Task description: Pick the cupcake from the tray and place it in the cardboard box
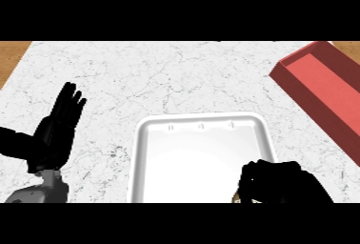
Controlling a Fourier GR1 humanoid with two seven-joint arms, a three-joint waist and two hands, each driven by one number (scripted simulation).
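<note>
White marbled counter [175, 71], with wood at the far corners. At its middle, a white tray [140, 157]. Over the tray's near-right corner, right hand [277, 183], fingers curled shut, probably round the cupcake: hidden beneath them and seen nowhere else on the tray. Left of the tray, left hand [60, 126], open, fingers up, resting. Far right of the tray, well apart, a red open box [316, 105]. Best lifted straight up clear of the tray's rim, carried far-right, then lowered between the box's walls before uncurling.
</note>
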